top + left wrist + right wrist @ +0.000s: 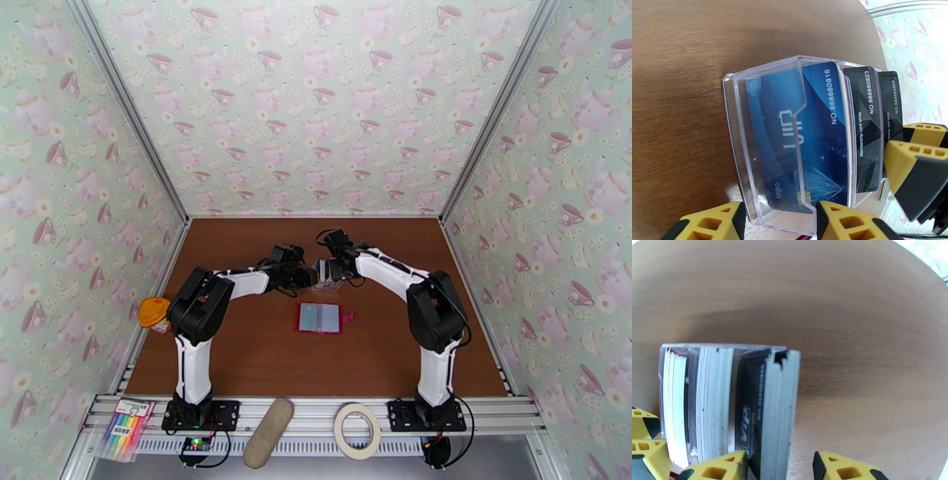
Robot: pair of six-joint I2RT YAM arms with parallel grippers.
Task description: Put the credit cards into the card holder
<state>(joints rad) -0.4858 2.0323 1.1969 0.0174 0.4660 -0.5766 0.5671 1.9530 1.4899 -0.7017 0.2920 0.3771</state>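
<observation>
1. Credit cards point(817, 130) stand on edge, packed in a clear case point(738, 130) at the middle of the brown worktop point(237, 347), where the two arms meet. A dark blue card faces the left wrist camera. Two black cards point(869, 126) stick out past the case's open end.
2. From the right wrist, the same cards show edge-on: pale bundles inside the case, and a black card marked VIP point(750, 409) with a grey-edged bunch beside it.
3. The left gripper point(780, 221) is pinching the clear case, one yellow finger point(711, 223) against each side wall.
4. The right gripper point(780, 467) is spread around the outer bunch of cards. One finger point(723, 467) is just beside the black card, and a strip of bare worktop shows between the bunch and the other finger, so the pictures show no pinch on them.
5. In the left wrist view, the right gripper's fingers point(916, 173) sit at the far ends of the black cards.
6. The card holder point(319, 317) lies open and flat on the worktop, nearer the arm bases than the case and apart from both grippers. Its snap tab point(347, 317) points right.
7. Its inside looks pale blue-grey from above. Whether any card is in it cannot be told.
</observation>
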